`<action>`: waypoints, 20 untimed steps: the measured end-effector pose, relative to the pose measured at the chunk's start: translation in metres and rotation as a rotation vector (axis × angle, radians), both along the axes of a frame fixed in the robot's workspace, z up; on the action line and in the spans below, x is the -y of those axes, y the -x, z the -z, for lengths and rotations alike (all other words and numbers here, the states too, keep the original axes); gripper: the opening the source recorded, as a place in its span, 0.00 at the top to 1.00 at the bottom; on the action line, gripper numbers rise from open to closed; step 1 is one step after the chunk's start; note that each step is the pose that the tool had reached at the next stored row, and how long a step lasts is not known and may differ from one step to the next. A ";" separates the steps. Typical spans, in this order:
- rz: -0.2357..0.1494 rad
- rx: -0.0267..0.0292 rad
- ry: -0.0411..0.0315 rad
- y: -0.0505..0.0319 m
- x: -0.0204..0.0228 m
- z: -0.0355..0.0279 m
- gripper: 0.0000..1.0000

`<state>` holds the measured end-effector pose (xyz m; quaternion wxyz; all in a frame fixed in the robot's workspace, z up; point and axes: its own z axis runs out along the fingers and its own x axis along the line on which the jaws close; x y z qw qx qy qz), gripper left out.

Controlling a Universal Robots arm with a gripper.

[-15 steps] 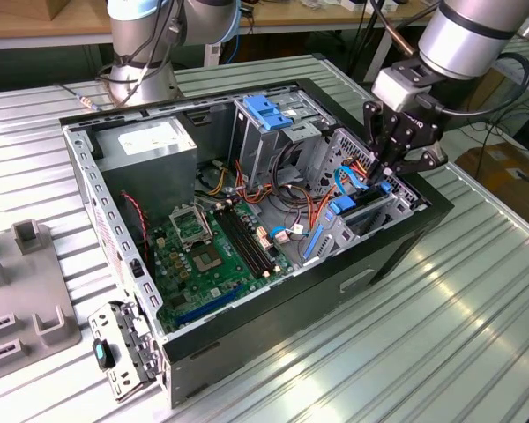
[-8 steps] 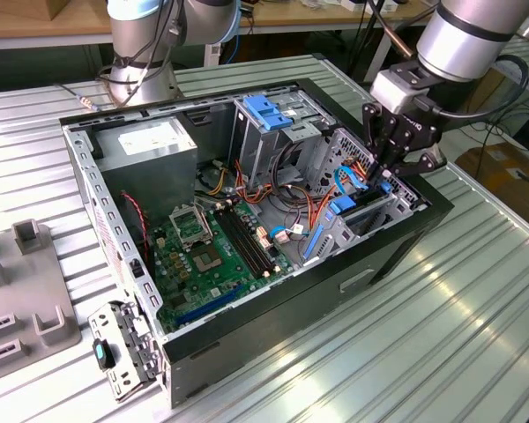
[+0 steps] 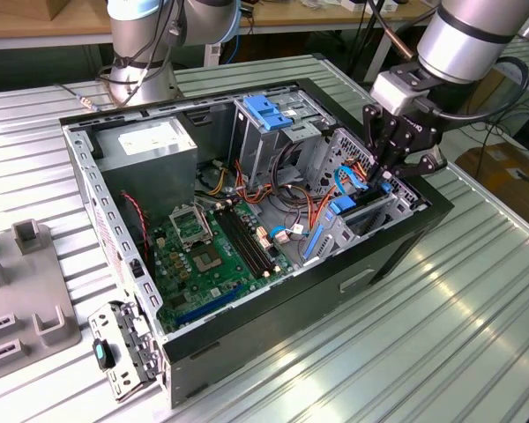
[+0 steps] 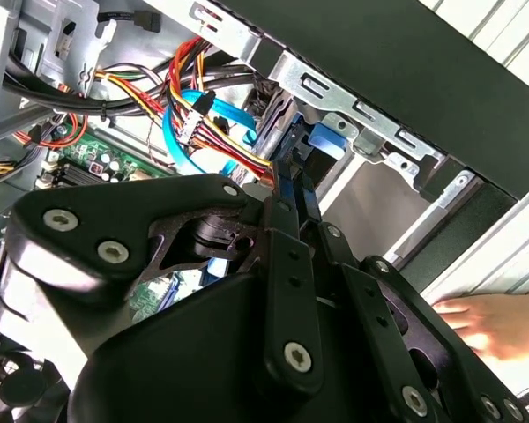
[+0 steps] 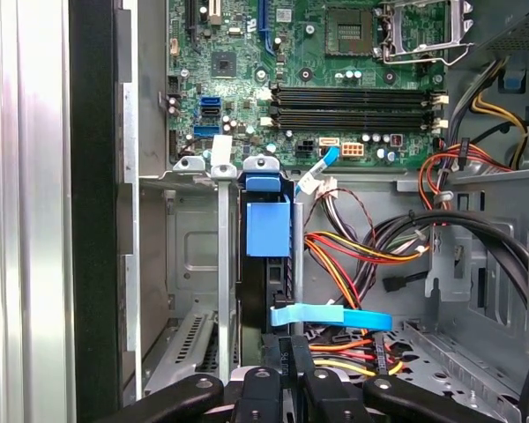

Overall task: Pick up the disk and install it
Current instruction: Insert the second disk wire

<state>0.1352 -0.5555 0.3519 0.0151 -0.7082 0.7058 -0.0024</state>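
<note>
**Disk seated edge-on in the drive bay, pincer directly above it**

An open computer case [image 3: 247, 229] is seen lying on a ribbed metal surface [image 3: 406, 352] in the exterior view; its motherboard [image 3: 216, 251] is exposed, with the grey power supply [image 3: 150, 145] toward the exterior view's left and a blue bracket [image 3: 269, 110] on the drive cage at the far side. The pincer [image 3: 395, 172] is positioned over the case's corner at the exterior view's right, lowered to the bay where red, yellow and orange wires [image 3: 357, 172] are bundled.

In the first wrist view the disk [image 5: 266, 229] is shown standing on edge in a narrow slot of the grey metal bay [image 5: 194, 256], its bright blue frame facing the camera; the pincer [image 5: 293, 374] is placed just beside the disk's nearer edge, in line with the slot; the black fingers [image 5: 273, 388] are drawn close together there, and they appear to be pinching the disk's edge, though the contact itself cannot be made out. A flat blue data cable [image 5: 335, 315] is laid across just beside the fingertips.

In the second wrist view the pincer's black linkage [image 4: 286, 264] is seen reaching toward the blue frame [image 4: 326, 141], and a person's hand [image 4: 502, 322] is rested beside the case.
</note>
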 end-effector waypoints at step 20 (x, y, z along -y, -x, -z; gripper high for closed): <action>0.000 -0.0045 0.0000 0.0000 0.0000 0.0027 0.84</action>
